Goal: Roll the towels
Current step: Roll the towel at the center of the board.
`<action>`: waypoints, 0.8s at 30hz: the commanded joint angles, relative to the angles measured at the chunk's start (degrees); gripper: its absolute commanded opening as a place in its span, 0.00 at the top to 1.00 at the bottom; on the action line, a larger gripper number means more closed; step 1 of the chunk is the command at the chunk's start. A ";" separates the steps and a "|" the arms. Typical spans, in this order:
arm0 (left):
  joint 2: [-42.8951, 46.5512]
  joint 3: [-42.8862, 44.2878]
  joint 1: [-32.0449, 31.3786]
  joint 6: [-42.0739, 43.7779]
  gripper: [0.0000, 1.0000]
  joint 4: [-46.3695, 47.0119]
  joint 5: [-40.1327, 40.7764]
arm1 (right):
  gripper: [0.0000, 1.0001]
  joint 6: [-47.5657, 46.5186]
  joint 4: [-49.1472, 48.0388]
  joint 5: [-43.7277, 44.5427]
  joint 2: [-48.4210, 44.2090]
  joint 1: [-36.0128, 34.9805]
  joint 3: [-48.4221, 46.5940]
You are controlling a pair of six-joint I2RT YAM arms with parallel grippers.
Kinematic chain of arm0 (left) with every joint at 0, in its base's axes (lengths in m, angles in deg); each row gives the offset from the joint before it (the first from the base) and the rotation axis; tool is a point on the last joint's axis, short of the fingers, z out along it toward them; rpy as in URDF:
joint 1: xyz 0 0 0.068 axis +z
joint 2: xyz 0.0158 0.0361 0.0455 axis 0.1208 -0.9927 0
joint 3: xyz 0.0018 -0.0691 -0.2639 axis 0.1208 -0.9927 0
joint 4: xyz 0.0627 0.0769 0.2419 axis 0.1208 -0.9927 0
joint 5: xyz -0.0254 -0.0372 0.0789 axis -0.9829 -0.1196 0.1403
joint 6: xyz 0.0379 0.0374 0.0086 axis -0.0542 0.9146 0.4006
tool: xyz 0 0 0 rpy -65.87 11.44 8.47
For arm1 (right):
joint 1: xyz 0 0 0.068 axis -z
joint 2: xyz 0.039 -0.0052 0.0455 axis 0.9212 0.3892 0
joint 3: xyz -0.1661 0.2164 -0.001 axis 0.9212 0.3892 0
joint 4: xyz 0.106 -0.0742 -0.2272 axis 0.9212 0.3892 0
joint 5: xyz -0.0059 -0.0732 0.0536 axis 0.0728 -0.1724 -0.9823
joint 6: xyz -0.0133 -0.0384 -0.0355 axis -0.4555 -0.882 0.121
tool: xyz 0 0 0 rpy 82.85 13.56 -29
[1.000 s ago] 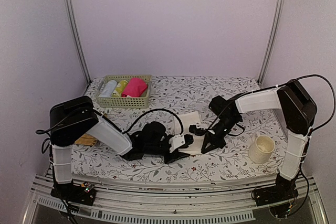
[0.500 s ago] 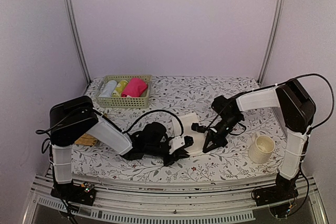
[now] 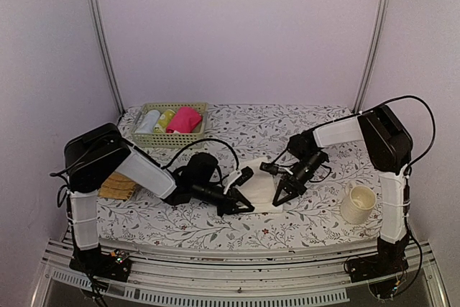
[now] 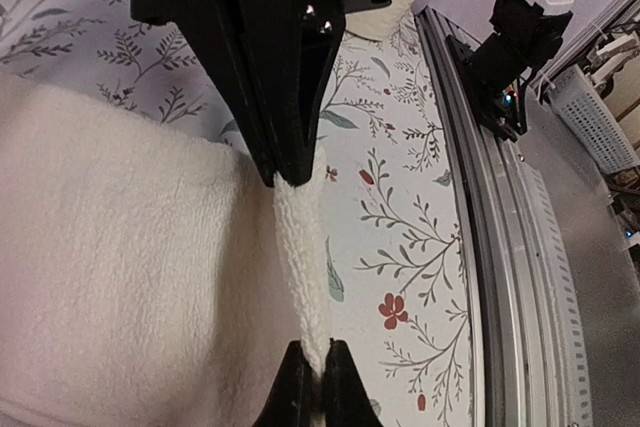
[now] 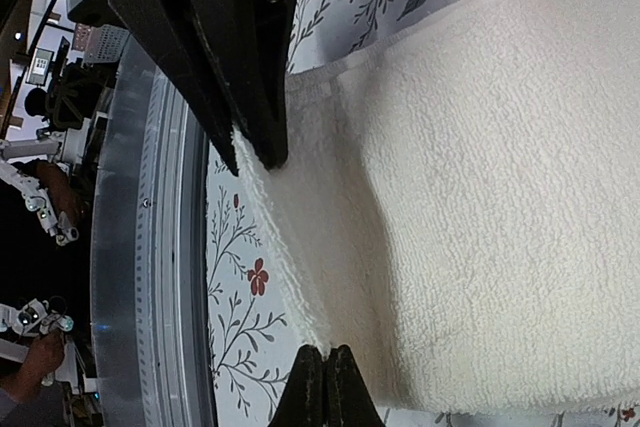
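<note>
The cream-white towel (image 3: 260, 182) lies in the middle of the table. My left gripper (image 3: 244, 206) is shut on its near edge, as the left wrist view (image 4: 312, 379) shows, with the towel (image 4: 120, 277) spread to the left. My right gripper (image 3: 277, 200) is shut on the same near edge a little to the right, seen in the right wrist view (image 5: 325, 375) over the towel (image 5: 480, 197). The edge hangs raised between the two grippers. The bright pink towel (image 3: 185, 119) sits rolled in the basket (image 3: 172, 141) at the back left.
The basket also holds a white roll (image 3: 149, 121) and a yellow-green roll (image 3: 165, 120). A woven tan straw mat (image 3: 118, 186) lies at the left under my left arm. A cream mug (image 3: 357, 204) stands at the front right. The table's metal front rail (image 4: 520, 277) is close by.
Both grippers have moved a little toward the back with the towel's near edge pinched. The left arm has swung back and the towel looks shorter.
</note>
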 commanded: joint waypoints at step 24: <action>-8.17 5.43 4.51 -20.36 1.00 -14.10 -1.94 | 0.70 6.82 -29.45 26.96 -26.55 -8.48 19.23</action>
